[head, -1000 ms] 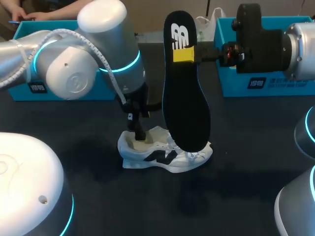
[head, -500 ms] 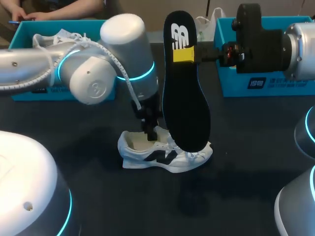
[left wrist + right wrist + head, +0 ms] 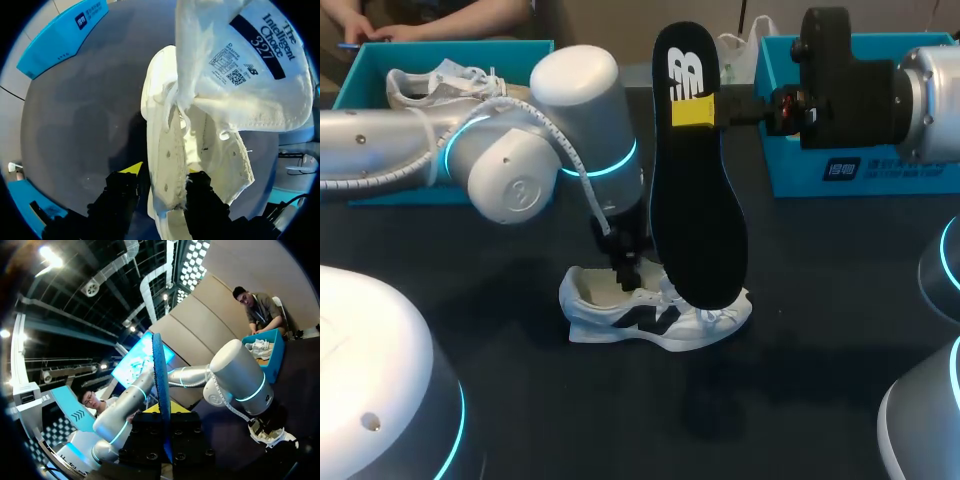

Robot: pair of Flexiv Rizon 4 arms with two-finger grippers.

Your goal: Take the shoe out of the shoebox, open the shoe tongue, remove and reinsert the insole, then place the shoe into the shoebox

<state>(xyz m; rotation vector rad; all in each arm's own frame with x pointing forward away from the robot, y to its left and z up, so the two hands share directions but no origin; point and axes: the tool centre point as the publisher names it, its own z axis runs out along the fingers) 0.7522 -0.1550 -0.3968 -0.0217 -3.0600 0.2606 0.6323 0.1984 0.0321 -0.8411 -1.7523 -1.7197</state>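
Note:
A white shoe [image 3: 655, 312] with a black logo stands on the dark table, toe to the right. My left gripper [image 3: 626, 272] comes down into its opening. In the left wrist view, the left gripper [image 3: 162, 172] has its fingers pressed on either side of the shoe's laced side wall [image 3: 167, 150]. The tongue [image 3: 250, 70] is folded up ahead of them. My right gripper [image 3: 705, 110] is shut on the upper end of a black insole [image 3: 698, 190], which hangs upright above the shoe's toe. In the right wrist view the insole [image 3: 160, 385] shows edge-on between the right gripper's [image 3: 165, 415] fingers.
A blue shoebox [image 3: 380, 180] at the back left holds a second white shoe [image 3: 435, 82]. Another blue shoebox [image 3: 850, 165] stands at the back right, behind my right arm. My arms' rounded bases [image 3: 370, 380] fill the front corners.
My left gripper has shifted right from the heel opening toward the laces, and its jaws have narrowed around the shoe's side wall. The right arm and insole have not moved.

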